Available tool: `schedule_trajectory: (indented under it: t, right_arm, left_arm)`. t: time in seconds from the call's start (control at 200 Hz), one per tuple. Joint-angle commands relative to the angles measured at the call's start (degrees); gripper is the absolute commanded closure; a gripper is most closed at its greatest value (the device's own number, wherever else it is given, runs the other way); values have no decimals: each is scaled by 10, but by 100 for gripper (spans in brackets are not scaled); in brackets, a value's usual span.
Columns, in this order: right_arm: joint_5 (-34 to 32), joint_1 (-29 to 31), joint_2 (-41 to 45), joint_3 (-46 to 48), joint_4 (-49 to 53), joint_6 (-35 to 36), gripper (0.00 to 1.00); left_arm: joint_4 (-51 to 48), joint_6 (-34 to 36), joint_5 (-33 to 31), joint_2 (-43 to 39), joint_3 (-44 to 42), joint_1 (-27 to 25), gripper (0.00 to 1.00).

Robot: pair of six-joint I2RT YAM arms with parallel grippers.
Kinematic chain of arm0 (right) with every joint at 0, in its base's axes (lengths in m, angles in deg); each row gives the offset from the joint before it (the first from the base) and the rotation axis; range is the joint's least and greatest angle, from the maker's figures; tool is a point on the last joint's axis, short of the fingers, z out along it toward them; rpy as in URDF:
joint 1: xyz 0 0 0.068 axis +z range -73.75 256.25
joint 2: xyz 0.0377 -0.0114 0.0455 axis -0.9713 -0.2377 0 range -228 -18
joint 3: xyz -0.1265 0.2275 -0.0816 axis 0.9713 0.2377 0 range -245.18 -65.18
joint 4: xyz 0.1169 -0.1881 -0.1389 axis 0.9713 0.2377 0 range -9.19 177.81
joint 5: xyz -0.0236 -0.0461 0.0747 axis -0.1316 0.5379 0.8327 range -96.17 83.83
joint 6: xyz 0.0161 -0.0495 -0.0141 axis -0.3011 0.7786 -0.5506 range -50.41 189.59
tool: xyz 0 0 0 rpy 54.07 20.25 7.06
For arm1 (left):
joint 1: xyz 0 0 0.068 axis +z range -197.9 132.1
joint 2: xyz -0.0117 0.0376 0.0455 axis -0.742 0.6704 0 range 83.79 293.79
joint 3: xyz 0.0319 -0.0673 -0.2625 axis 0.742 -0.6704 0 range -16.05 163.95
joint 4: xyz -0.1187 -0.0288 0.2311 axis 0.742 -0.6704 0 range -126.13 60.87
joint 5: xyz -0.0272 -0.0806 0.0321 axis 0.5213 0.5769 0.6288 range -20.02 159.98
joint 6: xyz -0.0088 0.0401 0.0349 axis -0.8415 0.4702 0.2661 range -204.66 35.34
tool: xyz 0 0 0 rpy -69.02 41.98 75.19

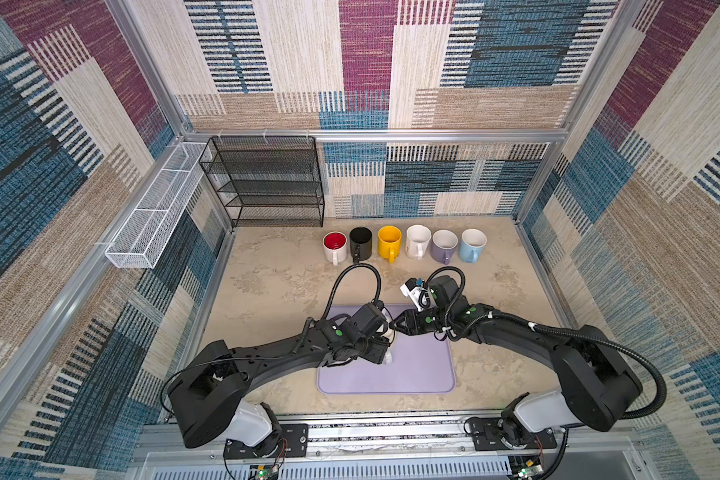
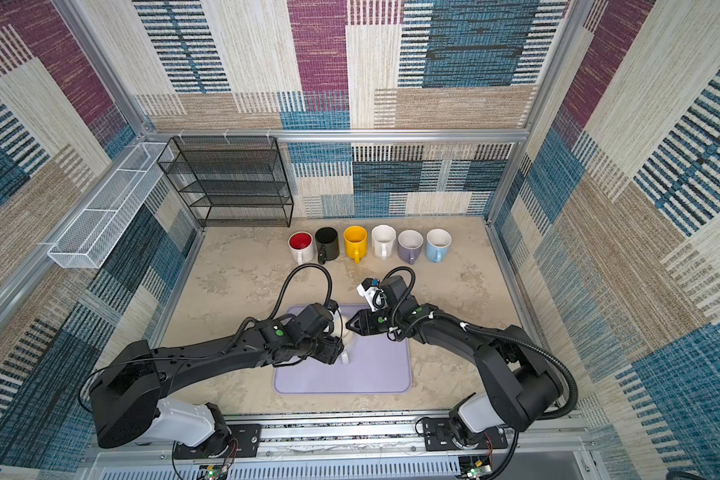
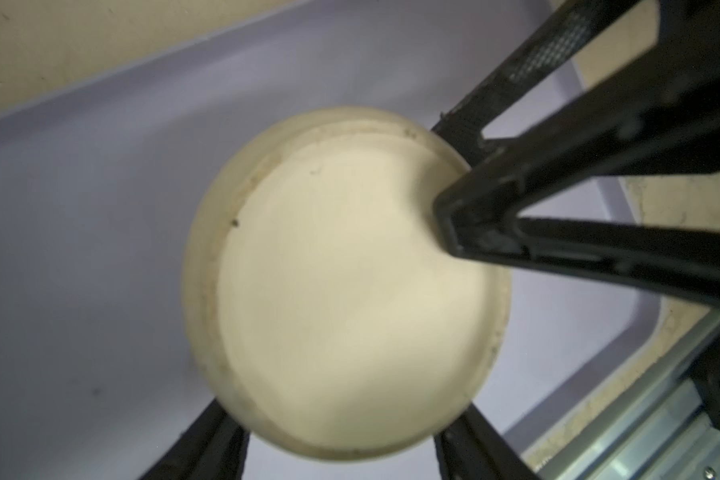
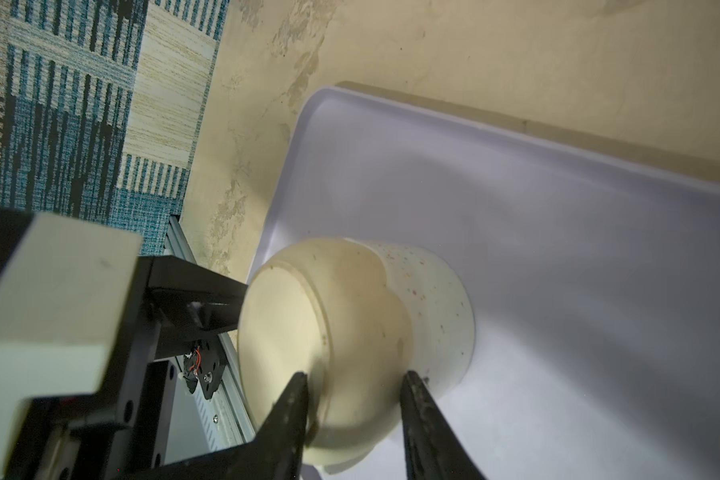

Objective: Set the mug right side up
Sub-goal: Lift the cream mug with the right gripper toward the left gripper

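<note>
Cream mug (image 4: 350, 332) as I see it from the console: tilted, base raised and rim towards the lavender mat (image 1: 416, 370), over the mat's middle. Left gripper (image 3: 344, 415) pinches the mug's wall from both sides. Right gripper (image 4: 354, 376) straddles the base edge, one finger over the base, one along the wall — whether it presses yet, I cannot tell

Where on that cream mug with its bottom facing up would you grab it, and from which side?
Probably the rounded bulge of the cream mug, just beside its flat base, pinched across from above: the base faces up and its mouth faces the lilac mat.
</note>
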Motion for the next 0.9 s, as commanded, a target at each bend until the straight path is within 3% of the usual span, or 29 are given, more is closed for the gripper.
schedule_trajectory:
  t: [0.0, 0.361, 0.892]
  right_arm:
    - [-21, 1, -16, -21, 19, 30, 61]
    - [-83, -8, -7, -79, 56, 47, 44]
    - [-124, -41, 42, -83, 89, 52, 39]
  left_arm:
    - [31, -17, -29, 4, 10, 2, 33]
    - [52, -20, -7, 2, 12, 2, 34]
    - [113, -11, 79, -2, -8, 1, 34]
